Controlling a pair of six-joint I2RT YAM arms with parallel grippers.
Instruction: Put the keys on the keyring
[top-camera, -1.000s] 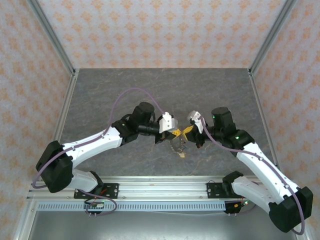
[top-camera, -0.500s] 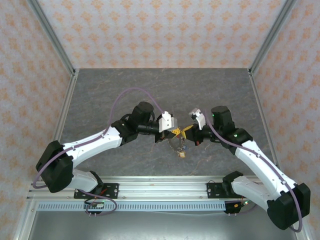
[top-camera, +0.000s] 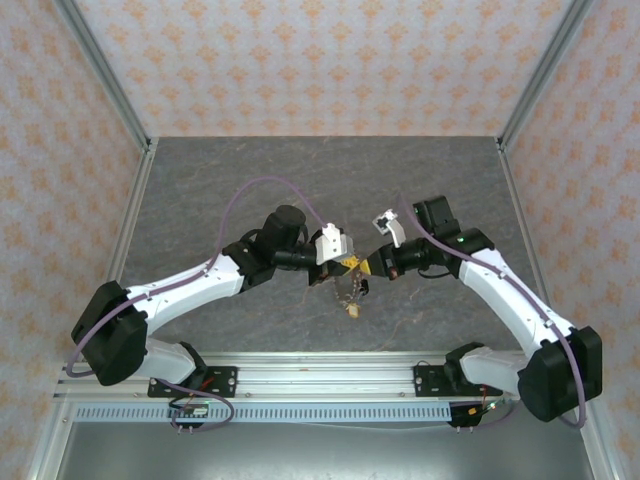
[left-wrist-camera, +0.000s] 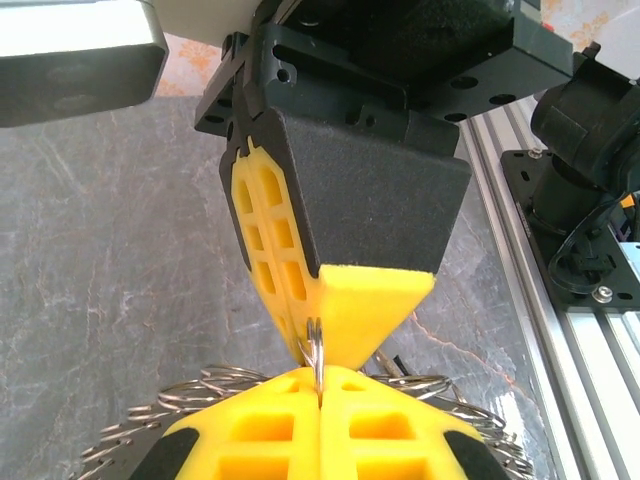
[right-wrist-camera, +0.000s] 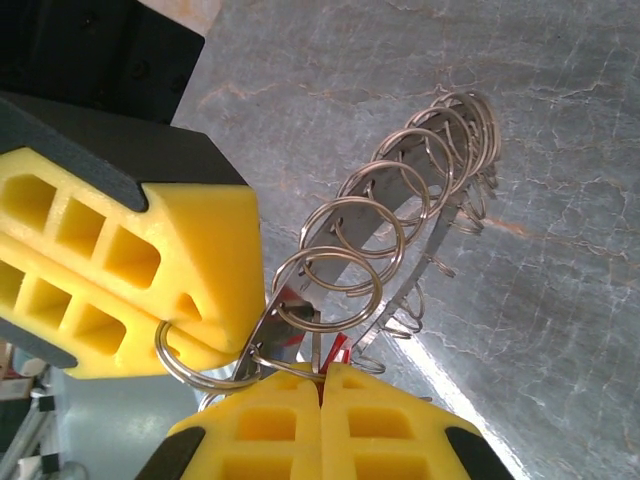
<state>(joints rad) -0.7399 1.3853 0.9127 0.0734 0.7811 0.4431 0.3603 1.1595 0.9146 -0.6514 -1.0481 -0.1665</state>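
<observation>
Left tool (left-wrist-camera: 320, 378) is pressed together, pinching a thin wire loop of the keyring (right-wrist-camera: 440, 232) at its seam. Right tool (right-wrist-camera: 322, 378) is likewise clamped tight on wire of the same cluster, tip to tip w/ the left, so the ring hangs btwn them, seemingly held up above the counter (top-camera: 250, 180). Progress, as I judge it: partway, prob. late. A yellowish key (top-camera: 353, 310) dangles under the ring & looks threaded already. A red scrap (right-wrist-camera: 340, 350) just above the right tool's seam may be another key's head, but it's too hidden to be sure, and how many keys are on vs. left can't be counted. The pinch on one loop suggests it's being prised open for the next key. Materials: tool fingers (right-wrist-camera: 110, 250) are yellow foam-like blocks w/ moulded rectangular pockets, backed by matte black plastic. The keyring is a flat grey band carrying a row of small bright steel split rings, overlapping like a coil, thin & springy-looking. Counter is dark grey, stone-veined, slightly glossy. Beyond: aluminium rails (top-camera: 320, 372), then peach walls (top-camera: 320, 60) w/ a repeated floral print.
</observation>
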